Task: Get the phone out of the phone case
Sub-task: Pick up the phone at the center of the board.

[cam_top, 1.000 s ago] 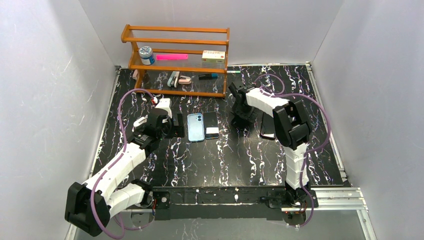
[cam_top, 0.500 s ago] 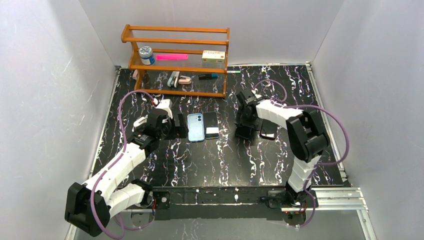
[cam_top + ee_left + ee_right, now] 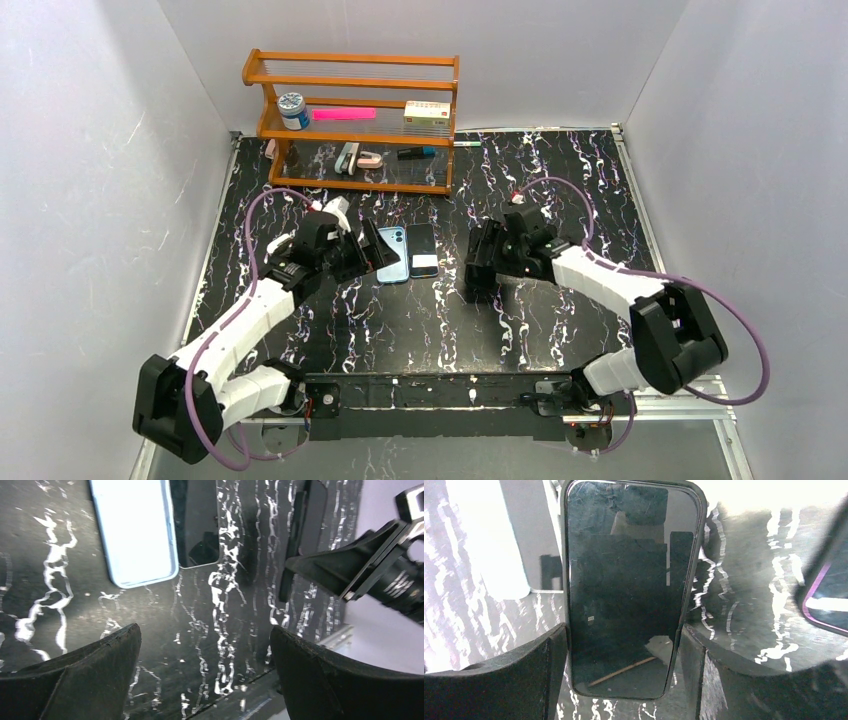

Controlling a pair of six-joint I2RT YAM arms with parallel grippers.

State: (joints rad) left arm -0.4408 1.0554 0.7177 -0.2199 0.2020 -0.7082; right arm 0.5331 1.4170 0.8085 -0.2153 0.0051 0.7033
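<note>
Pinched only by its edges in the right gripper (image 3: pixel 621 652), the phone (image 3: pixel 624 580) could slip to the bench (image 3: pixel 420 320) if the wide-open left gripper (image 3: pixel 205 635) (at 9 o'clock) tugs.

Nothing legible in any view. The box (image 3: pixel 427 112) on the shelf (image 3: pixel 350 60) has some print, too small to read. Same w/ the label on the jar (image 3: pixel 293 109). White lettering on the black housing (image 3: pixel 402 585) of my rt wrist, seen from my left cam, is too blurred to read. The phone (image 3: pixel 624 595) has a dark screen, no txt.
</note>
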